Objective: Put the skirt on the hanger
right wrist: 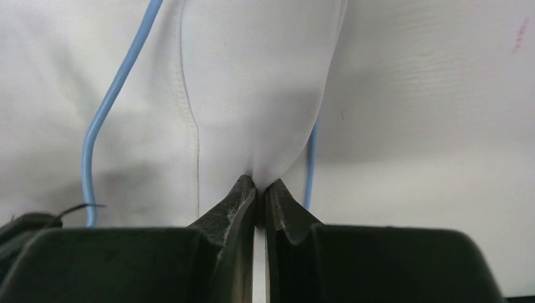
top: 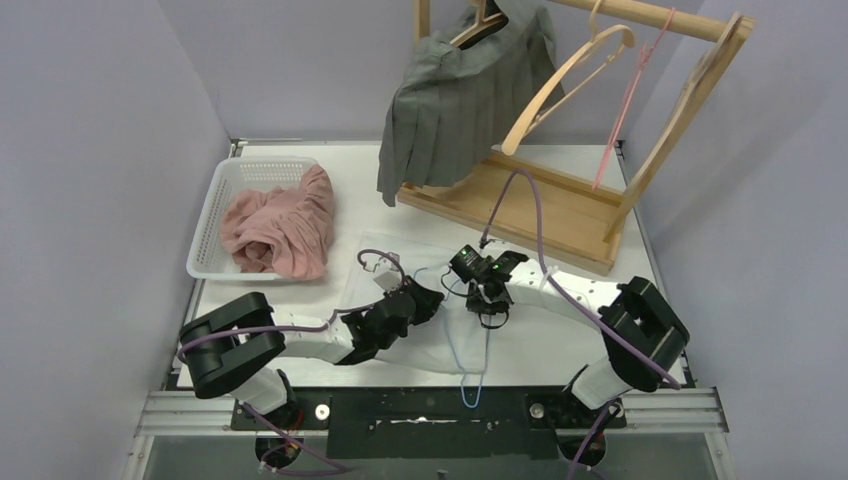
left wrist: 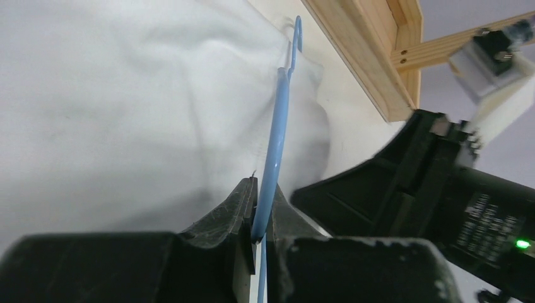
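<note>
A white skirt [top: 420,345] lies flat on the white table between the two arms, with a thin blue hanger [top: 472,385] in it and one end toward the near edge. My left gripper [top: 428,300] is shut on the blue hanger wire [left wrist: 276,126], with the skirt [left wrist: 126,95] lying beside it. My right gripper [top: 490,312] is shut on a pinched fold of the skirt [right wrist: 252,82]; its tips [right wrist: 260,184] meet on the cloth. The hanger wire [right wrist: 117,95] shows on both sides of that fold.
A white basket [top: 213,215] at the left holds a pink garment [top: 285,225]. A wooden rack [top: 560,210] at the back carries a grey pleated skirt [top: 450,100], an empty wooden hanger [top: 560,85] and a pink hanger [top: 625,110]. The right arm [left wrist: 441,189] is close beside my left gripper.
</note>
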Controlling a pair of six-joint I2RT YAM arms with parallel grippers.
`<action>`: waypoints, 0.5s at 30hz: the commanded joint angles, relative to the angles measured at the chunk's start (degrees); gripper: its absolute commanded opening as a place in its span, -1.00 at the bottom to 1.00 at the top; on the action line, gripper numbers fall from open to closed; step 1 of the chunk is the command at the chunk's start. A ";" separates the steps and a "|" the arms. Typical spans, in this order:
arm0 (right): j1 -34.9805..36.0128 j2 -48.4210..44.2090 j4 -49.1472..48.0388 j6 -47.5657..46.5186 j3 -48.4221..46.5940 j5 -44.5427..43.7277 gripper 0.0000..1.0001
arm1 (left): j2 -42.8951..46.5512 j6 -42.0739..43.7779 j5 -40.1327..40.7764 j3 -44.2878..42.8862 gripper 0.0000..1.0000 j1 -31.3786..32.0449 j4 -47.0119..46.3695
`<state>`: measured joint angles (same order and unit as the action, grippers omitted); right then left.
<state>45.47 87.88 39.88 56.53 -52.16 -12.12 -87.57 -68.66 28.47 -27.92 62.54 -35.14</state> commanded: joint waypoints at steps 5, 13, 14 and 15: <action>-0.59 -6.51 16.64 1.10 -5.24 -6.25 -1.00 | -1.04 5.78 1.82 -2.86 -1.00 -1.34 3.98; -4.40 -7.94 18.30 0.16 -0.23 -9.16 -1.00 | 1.02 6.45 1.73 -1.58 -1.00 -3.95 9.82; -4.70 -7.81 18.17 -0.11 -0.22 -9.23 -1.00 | 1.54 6.57 1.76 -1.01 -1.00 -4.27 10.05; -4.86 -7.63 17.94 -0.32 -0.29 -9.12 -1.00 | 2.05 6.61 2.02 -0.53 -1.00 -4.46 10.40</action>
<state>41.74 81.62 55.88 56.77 -52.56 -17.47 -87.66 -65.52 28.21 -29.82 59.35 -30.46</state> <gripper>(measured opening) 0.069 0.045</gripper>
